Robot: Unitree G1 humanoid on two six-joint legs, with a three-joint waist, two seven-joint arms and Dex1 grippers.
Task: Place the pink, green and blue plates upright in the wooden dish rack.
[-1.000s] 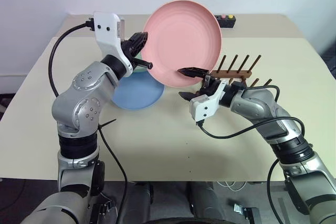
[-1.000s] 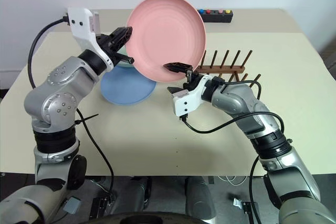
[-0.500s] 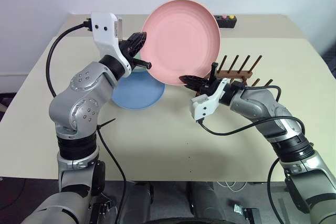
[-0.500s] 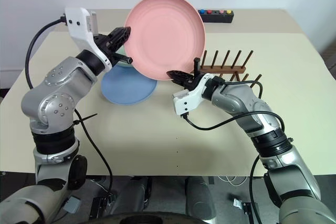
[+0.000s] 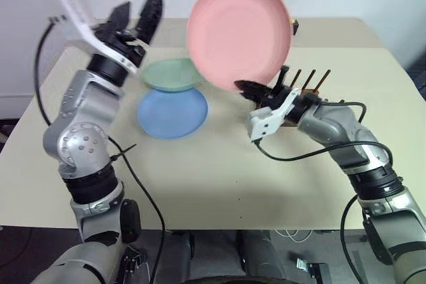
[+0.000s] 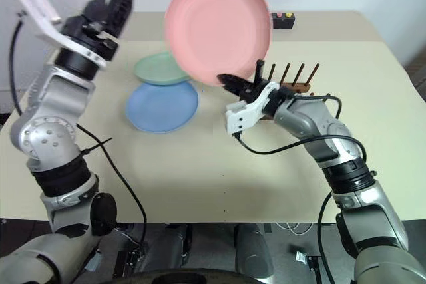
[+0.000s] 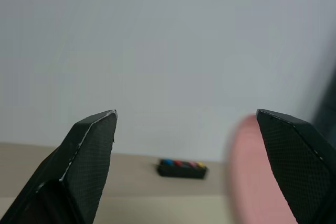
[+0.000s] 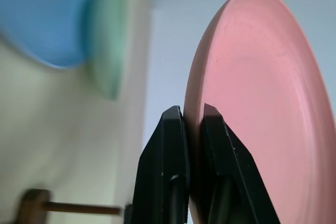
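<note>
The right hand (image 5: pixel 247 87) sat near the middle of the frame, its two black fingers (image 8: pixel 170 145) pinched shut on the lower rim of the pink plate (image 5: pixel 238 43). The plate stood nearly upright in the air, above and a little to the left of the wooden dish rack (image 5: pixel 307 84), and it touched neither the rack nor the counter (image 5: pixel 200 171). The left hand (image 5: pixel 136 21) was in the upper left of the frame with its fingers spread wide; it held nothing and stood well apart from the plate.

The step in hand seemed to be carrying the first plate to the rack with the right hand alone. The next move probably called for bringing the plate to the right and lowering it, rim down, into a gap between two pegs. The grip was only at the rim, so the plate could tilt or slip.

In the centre left of the frame the blue plate (image 5: pixel 172 112) lay flat on the counter. Just behind it the green plate (image 5: pixel 170 74) touched or overlapped its far edge. The rack, at the right of centre, held no plate between its pegs. At the far edge of the counter, a small black box with coloured buttons (image 6: pixel 283 20) peeked out beside the pink plate.
</note>
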